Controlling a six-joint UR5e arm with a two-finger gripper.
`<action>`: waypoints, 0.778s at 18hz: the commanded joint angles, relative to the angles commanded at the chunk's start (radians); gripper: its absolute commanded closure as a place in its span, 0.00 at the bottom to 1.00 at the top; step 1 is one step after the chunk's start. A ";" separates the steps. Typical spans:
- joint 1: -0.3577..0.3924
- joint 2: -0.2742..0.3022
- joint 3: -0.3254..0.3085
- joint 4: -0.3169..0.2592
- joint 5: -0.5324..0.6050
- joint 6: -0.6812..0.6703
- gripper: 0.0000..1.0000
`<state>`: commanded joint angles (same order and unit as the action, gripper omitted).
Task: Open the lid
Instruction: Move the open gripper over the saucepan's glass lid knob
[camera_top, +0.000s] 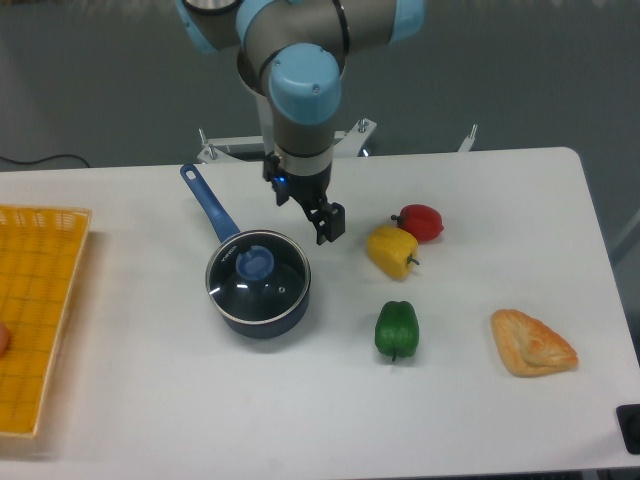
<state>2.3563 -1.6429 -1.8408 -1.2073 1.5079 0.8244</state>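
A little left of the frame's centre, the lid (258, 276) sits flat and closed on the dark blue saucepan (262, 312), its thin metal rim lining up with the pan's edge and its blue knob (254, 264) standing at the middle of the glass. The saucepan's long blue handle (207, 204) runs away toward the upper left of the frame. The gripper (323, 222) hangs above the white table (150, 400), just up and to the right of the saucepan, apart from the lid and from the knob; it holds nothing, and its 2 dark fingers are spread wide open. A small blue light shows on the wrist above them, and the grey and light-blue arm (300, 90) rises from there to the top centre of the frame. To the right of the gripper lie a yellow pepper (391, 250) and, touching it or just beside it on its upper right, a red pepper (420, 222). Below those 2, near the centre of the frame, a green pepper (397, 329) stands by itself. A golden pastry (530, 343) rests well apart at the right. Along the left edge of the frame lies a yellow mesh tray (40, 300), cut off by the border.
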 joint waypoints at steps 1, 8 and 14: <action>-0.005 -0.002 0.002 0.002 0.000 -0.051 0.00; -0.046 -0.031 0.006 0.014 0.000 -0.359 0.00; -0.088 -0.080 0.006 0.115 0.020 -0.622 0.00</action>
<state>2.2688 -1.7226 -1.8346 -1.0923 1.5278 0.2028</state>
